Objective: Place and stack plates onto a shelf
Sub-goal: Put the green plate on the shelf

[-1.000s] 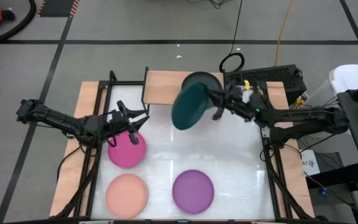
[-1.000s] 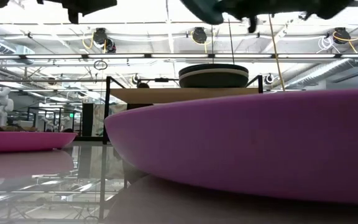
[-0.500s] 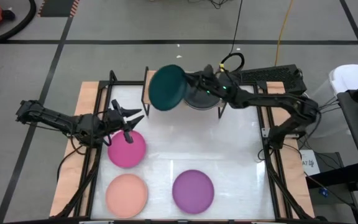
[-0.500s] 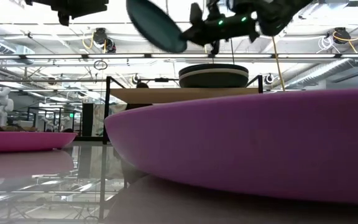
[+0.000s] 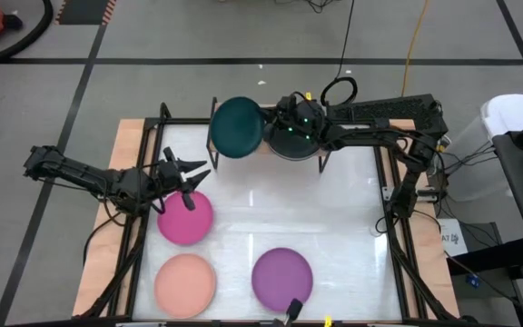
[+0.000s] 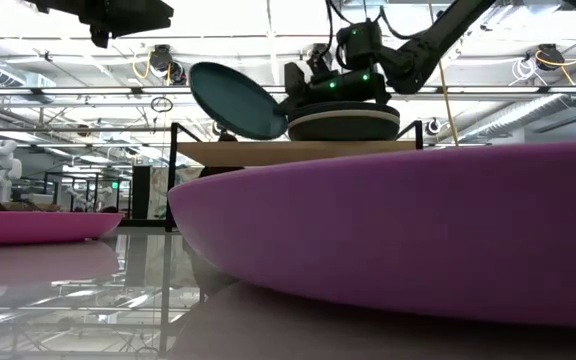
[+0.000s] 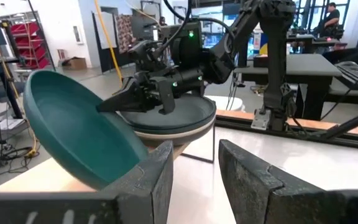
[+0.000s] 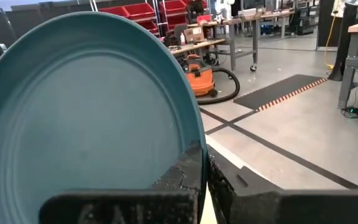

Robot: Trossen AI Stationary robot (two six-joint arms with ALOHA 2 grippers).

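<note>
My right gripper [image 5: 269, 130] is shut on a dark teal plate [image 5: 237, 128], held tilted over the left half of the light-wood shelf [image 6: 248, 152]. On the shelf's right half sits a stack of plates [image 6: 343, 120] with a charcoal one on top and a beige one below it. My left gripper [image 5: 189, 175] hovers open just beyond the far edge of the magenta plate [image 5: 186, 216] on the table. The salmon pink plate [image 5: 185, 280] and the purple plate [image 5: 281, 277] lie flat near the table's near edge. My right gripper pinches the teal plate's rim [image 8: 193, 127] between its two fingers [image 8: 185, 177], on the side of the plate nearest the stack. The fingers come roughly level from the table's right. The plate [image 6: 233, 100] is lifted clear and tilted, its free edge highest.
Black metal rails [image 5: 139, 227] run along the table's left and right sides. The white table top [image 5: 334, 218] is bare to the right of the plates. The right arm [image 5: 379, 136] reaches over the stack. A person stands in the room far behind [image 7: 332, 15].
My right gripper has carried the teal plate from over the table in front of the shelf toward the far left, out over the shelf's left half, and then lower. The plate has turned from steeply on edge to a flatter tilt.
</note>
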